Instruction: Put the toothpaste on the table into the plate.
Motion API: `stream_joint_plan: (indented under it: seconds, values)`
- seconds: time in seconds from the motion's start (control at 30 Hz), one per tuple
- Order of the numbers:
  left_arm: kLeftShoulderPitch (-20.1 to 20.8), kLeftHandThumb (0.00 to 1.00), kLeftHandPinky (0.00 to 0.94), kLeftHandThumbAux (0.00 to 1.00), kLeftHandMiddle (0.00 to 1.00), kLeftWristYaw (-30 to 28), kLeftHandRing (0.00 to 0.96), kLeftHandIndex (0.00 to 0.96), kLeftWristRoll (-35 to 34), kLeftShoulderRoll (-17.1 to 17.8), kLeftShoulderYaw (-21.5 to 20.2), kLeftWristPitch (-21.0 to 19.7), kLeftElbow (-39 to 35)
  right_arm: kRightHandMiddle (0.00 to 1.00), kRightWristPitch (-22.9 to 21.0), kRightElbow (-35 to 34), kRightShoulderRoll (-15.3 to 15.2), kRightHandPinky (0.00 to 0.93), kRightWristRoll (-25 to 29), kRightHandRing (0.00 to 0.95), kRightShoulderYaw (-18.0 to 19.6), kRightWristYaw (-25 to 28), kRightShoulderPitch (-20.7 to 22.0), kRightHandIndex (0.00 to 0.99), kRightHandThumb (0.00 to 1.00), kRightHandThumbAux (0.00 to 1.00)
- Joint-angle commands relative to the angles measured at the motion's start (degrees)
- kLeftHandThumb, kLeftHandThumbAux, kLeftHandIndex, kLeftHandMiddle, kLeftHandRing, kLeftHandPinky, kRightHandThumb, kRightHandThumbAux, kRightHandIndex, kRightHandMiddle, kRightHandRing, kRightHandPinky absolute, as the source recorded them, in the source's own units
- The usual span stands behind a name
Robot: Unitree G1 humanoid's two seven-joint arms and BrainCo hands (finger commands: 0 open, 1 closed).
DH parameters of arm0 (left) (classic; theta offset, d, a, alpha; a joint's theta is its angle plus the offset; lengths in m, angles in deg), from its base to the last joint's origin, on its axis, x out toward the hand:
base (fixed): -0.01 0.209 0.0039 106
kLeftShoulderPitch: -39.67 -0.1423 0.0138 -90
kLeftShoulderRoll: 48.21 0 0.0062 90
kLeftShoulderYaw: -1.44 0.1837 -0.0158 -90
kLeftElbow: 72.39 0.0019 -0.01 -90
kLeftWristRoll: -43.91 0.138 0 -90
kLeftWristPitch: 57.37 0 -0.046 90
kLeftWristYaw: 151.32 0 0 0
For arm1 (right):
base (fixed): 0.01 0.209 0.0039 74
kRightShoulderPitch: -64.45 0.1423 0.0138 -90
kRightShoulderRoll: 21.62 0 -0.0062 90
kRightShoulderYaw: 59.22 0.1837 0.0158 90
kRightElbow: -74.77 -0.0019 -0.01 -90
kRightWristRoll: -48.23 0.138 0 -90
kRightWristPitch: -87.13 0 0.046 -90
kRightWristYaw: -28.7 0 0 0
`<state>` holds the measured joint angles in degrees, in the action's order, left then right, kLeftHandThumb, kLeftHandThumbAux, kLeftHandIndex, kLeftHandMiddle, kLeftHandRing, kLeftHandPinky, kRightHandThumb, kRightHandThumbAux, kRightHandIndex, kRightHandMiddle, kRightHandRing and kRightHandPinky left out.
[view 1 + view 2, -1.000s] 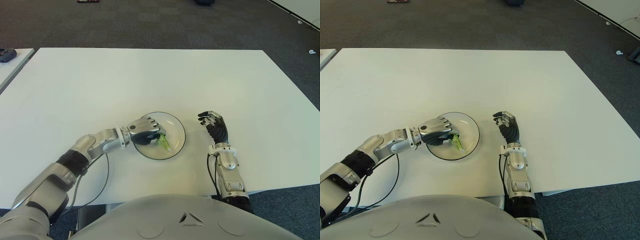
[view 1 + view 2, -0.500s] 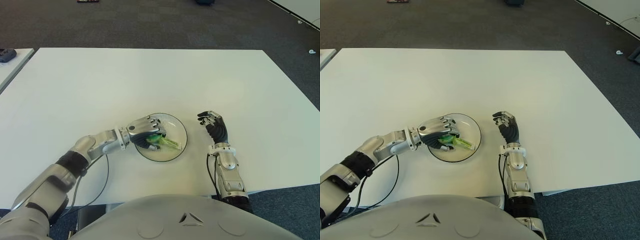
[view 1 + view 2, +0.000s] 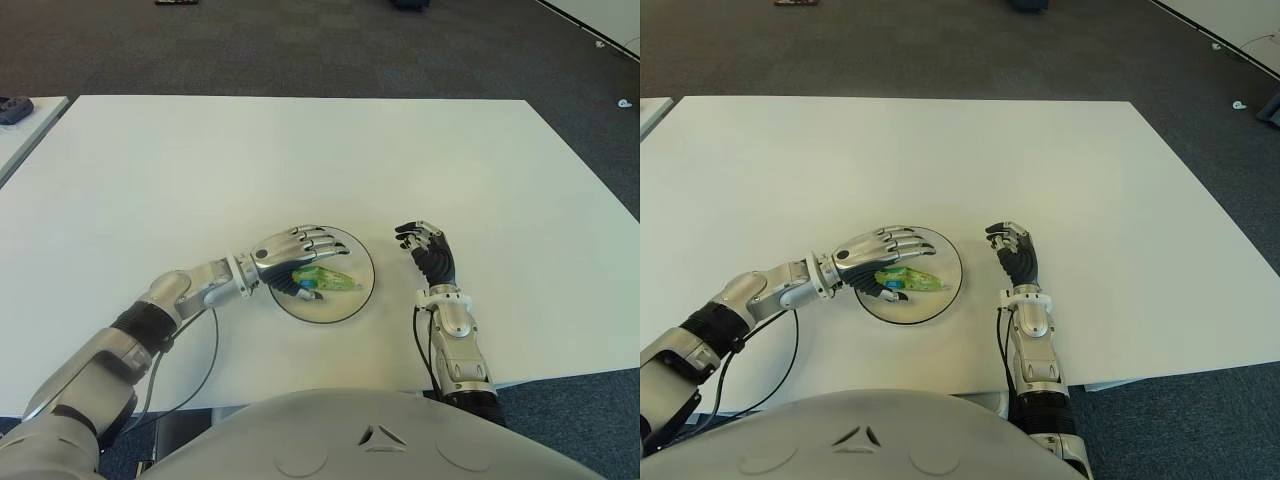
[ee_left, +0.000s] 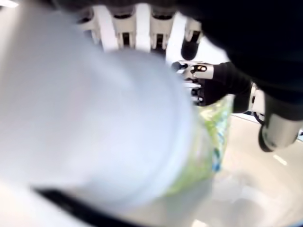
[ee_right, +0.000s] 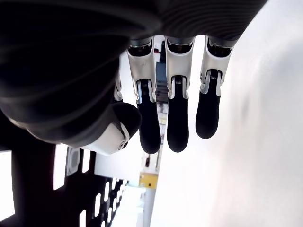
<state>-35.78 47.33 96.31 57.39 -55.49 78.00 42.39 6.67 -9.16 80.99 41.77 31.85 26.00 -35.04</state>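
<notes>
Your left hand (image 3: 290, 250) hangs with fingers spread over the plate's (image 3: 360, 290) left rim; the toothpaste (image 3: 322, 279) lies released just beneath, long axis running toward the plate's right rim.

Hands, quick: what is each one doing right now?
Left hand: open over the plate, toothpaste released.
Right hand: relaxed, holding nothing.

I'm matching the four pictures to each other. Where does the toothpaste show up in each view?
Left eye: toothpaste lies in the plate, under the open left hand.
Right eye: same spot, left of centre.
Left wrist: green tube close up, right of centre.
Right wrist: not in it.
Shared landmark: the plate.
</notes>
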Motion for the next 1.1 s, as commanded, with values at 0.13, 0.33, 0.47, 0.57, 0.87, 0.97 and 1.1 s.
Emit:
stream_joint_plan:
  seconds: [0.13,0.33,0.47,0.57,0.87,0.97,1.1]
  values:
    - [1.4,0.084,0.000,0.440,0.000,1.4,0.000,0.000,-1.2,-0.7,-2.6,-1.1,-0.4,0.422,-0.7,0.3,-0.2,0.426,-0.1,0.411,-0.2,0.1,0.6,0.423,0.705,0.729]
    - [0.9,0.058,0.000,0.437,0.000,-1.5,0.000,0.000,-10.0,-3.0,-5.8,-0.5,1.0,0.427,0.0,0.9,-0.4,0.431,0.1,0.415,0.0,0.2,0.8,0.422,0.705,0.730]
    - [0.7,0.053,0.000,0.444,0.000,-4.6,0.000,0.000,-18.1,-4.9,-8.9,-1.2,2.5,0.429,0.8,1.3,-0.5,0.434,0.5,0.419,0.2,0.4,0.8,0.422,0.706,0.730]
    - [0.0,0.057,0.000,0.462,0.000,-6.1,0.000,0.000,-23.5,-7.1,-11.2,-1.9,3.4,0.431,1.0,1.5,-0.6,0.436,0.5,0.420,0.3,0.4,0.9,0.422,0.706,0.730]
    - [-2.1,0.144,0.189,0.658,0.084,-0.2,0.102,0.041,-33.6,-16.5,-21.5,-5.7,5.2,0.425,1.2,1.8,-0.8,0.435,0.7,0.419,0.5,0.7,1.1,0.422,0.703,0.729]
    - [-2.5,0.164,0.208,0.730,0.155,1.1,0.158,0.097,-34.4,-18.0,-23.8,-6.2,5.6,0.422,1.2,1.9,-0.9,0.436,0.8,0.417,0.6,0.8,1.2,0.421,0.703,0.729]
    - [-3.6,0.171,0.225,0.788,0.200,1.0,0.194,0.137,-37.0,-19.6,-26.6,-6.7,6.2,0.422,1.4,1.9,-0.8,0.440,1.0,0.418,0.7,0.8,1.3,0.421,0.703,0.729]
